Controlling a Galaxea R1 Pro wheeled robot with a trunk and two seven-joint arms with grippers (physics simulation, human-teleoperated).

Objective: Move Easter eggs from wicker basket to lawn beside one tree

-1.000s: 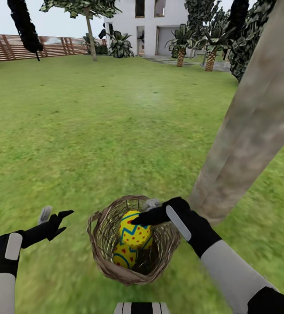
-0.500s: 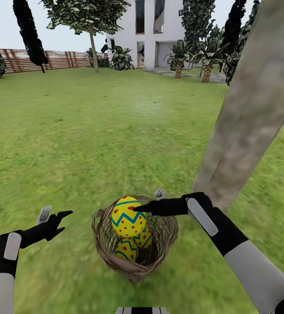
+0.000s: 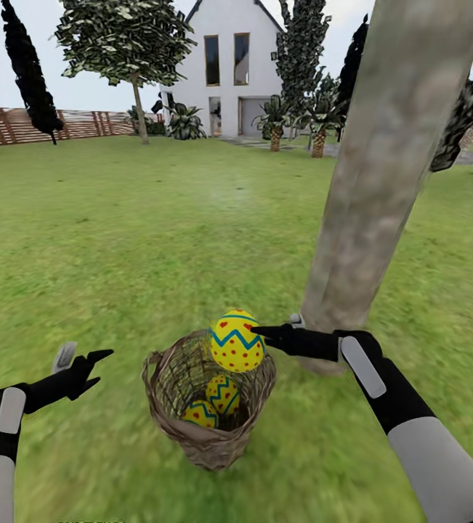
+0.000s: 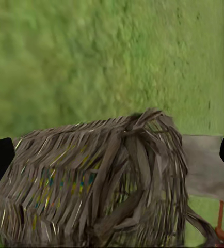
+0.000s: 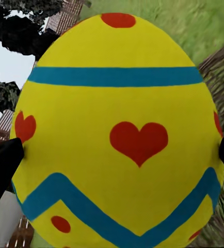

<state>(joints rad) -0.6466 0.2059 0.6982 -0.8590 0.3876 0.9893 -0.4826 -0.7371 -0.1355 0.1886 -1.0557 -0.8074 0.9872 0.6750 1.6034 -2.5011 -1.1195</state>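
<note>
The right gripper (image 3: 254,341) is closed on a bright yellow egg with blue zigzag bands and red dots (image 3: 236,340), holding it just above the rim of the brown woven-twig basket (image 3: 207,436) at its 1 o'clock edge, probably to carry it clear toward the thick grey-beige tree trunk (image 3: 381,181) close at 2 o'clock. The egg's long axis stands roughly upright, narrow end up. Two more yellow painted eggs (image 3: 221,392) lie inside the basket. The left gripper (image 3: 83,357) hovers spread and empty at the basket's 9 o'clock, over the green lawn (image 3: 120,240).
</note>
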